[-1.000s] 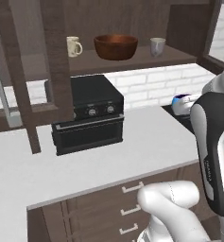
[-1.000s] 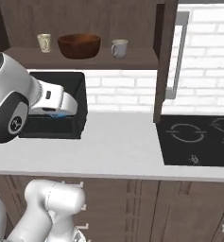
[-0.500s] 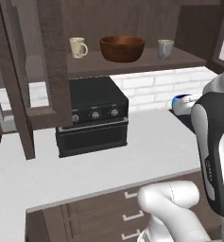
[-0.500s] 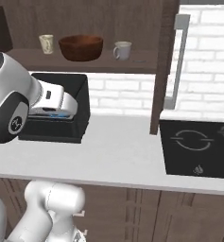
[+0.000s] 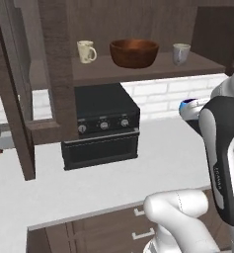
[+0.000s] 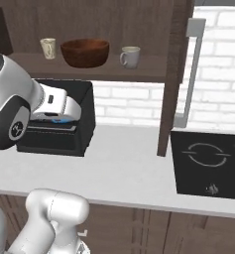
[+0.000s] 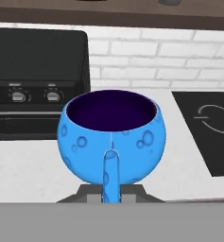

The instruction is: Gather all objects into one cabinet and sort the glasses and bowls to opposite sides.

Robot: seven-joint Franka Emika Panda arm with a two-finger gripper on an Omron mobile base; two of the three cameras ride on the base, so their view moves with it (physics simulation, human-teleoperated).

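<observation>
Holding the blue mug [image 7: 112, 136] upright above the white counter [image 7: 28, 165], the gripper [image 7: 111, 193] is closed narrowly on its near rim. On the cabinet [image 5: 138, 69] shelf stand the cream mug [image 5: 86, 51] at left, the brown bowl [image 5: 134, 52] in the middle and the grey-green mug [image 5: 180, 53] at right, above the black oven [image 5: 101, 123].
</observation>
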